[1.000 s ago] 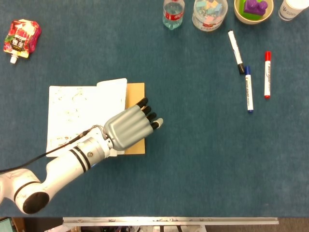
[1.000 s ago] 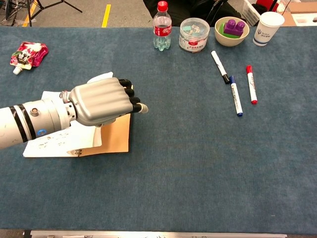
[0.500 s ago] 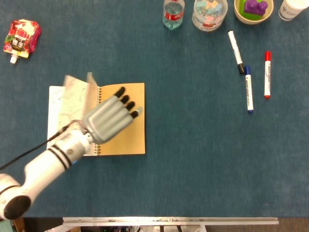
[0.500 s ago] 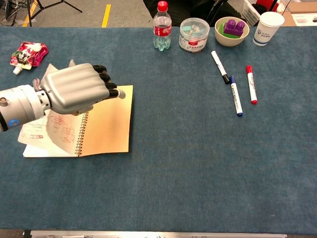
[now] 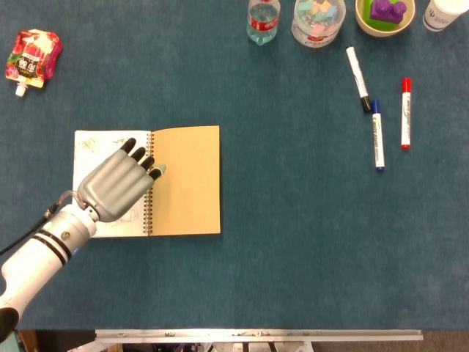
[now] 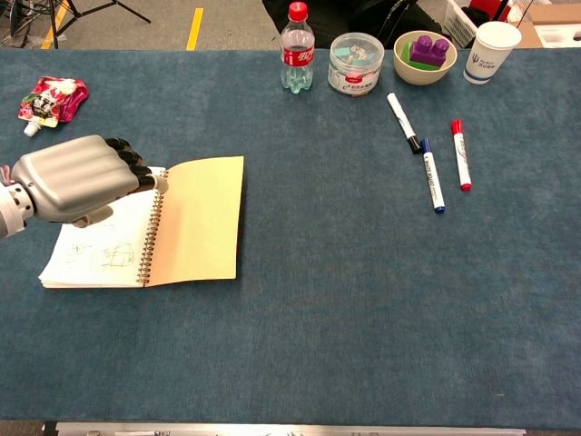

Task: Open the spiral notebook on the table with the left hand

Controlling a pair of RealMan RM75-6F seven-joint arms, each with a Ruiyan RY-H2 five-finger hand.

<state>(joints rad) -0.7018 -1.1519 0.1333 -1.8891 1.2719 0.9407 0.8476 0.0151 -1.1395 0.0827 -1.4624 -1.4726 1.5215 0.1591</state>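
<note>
Head view: our left hand [image 5: 117,185] has swept toward 9 o'clock, fingers loosely spread, holding nothing; notebook [image 5: 183,181] now lies open

I see open table [image 5: 293,242] right of the spiral notebook [image 5: 183,180]; three markers [image 5: 377,117] crowd the far right; a bottle [image 5: 262,20] and jar [image 5: 317,20] line the far edge.

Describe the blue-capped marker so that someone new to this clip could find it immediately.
Look at the right half of the table, below the bowl of purple blocks. Three markers lie there; the blue marker is the middle one, between the black marker and red marker, reaching lowest.
</note>
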